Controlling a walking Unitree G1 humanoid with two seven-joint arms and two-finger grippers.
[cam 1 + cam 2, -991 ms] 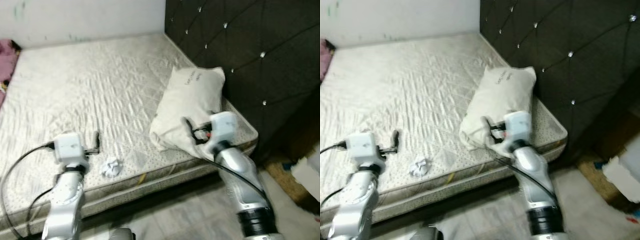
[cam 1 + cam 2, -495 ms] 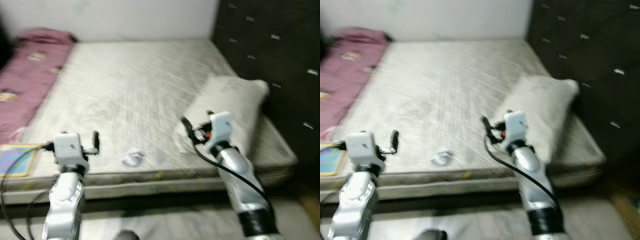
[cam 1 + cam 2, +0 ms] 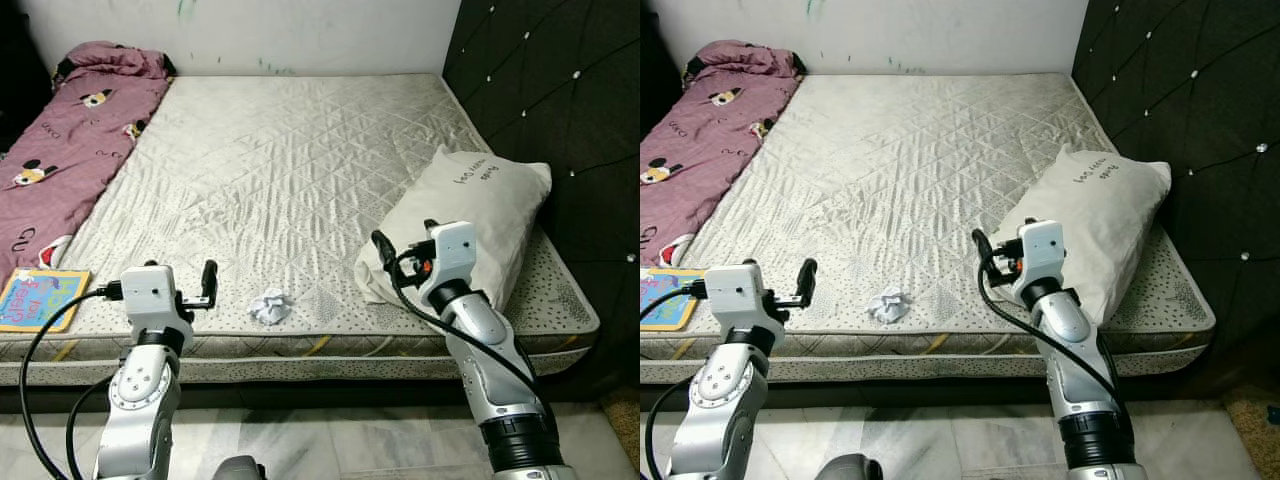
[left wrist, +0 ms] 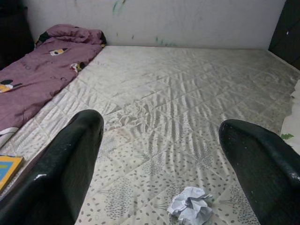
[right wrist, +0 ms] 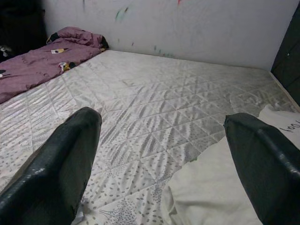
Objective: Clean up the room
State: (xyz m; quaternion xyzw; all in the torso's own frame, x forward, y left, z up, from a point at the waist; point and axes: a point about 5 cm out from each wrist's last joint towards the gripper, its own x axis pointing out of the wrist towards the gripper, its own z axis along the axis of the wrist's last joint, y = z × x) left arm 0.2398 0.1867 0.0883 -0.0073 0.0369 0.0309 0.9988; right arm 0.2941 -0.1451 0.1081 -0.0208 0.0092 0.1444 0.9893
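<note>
Bed, one: bare quilted mattress (image 3: 300,170), cream, patterned border along the near edge; dark tufted headboard (image 3: 560,90) at 3 o'clock; white wall (image 3: 300,30) at 12 o'clock.

Crumpled paper (image 3: 268,306), one: white ball, lying on the mattress close to the near edge, at about 6 o'clock of the bed, between the two grippers and nearer the left one. Also seen in the left wrist view (image 4: 190,211), low between the fingers.

Pillow (image 3: 470,225), one: off-white, with dark writing near its top, lying slantwise on the mattress at 4 o'clock, beside the headboard.

Blanket (image 3: 70,140), one: mauve, cartoon print, bunched along the bed's 9 o'clock side up to the 11 o'clock corner.

Booklet (image 3: 38,300), one: blue and yellow cover, flat at the 7 o'clock corner.

Left gripper (image 3: 205,283): raised over the near edge, fingers (image 4: 65,168) wide apart, holding nothing.

Right gripper (image 3: 385,250): raised just before the pillow's lower end, fingers (image 5: 61,164) wide apart, holding nothing.

Floor (image 3: 330,440): pale marble tiles before the bed.
</note>
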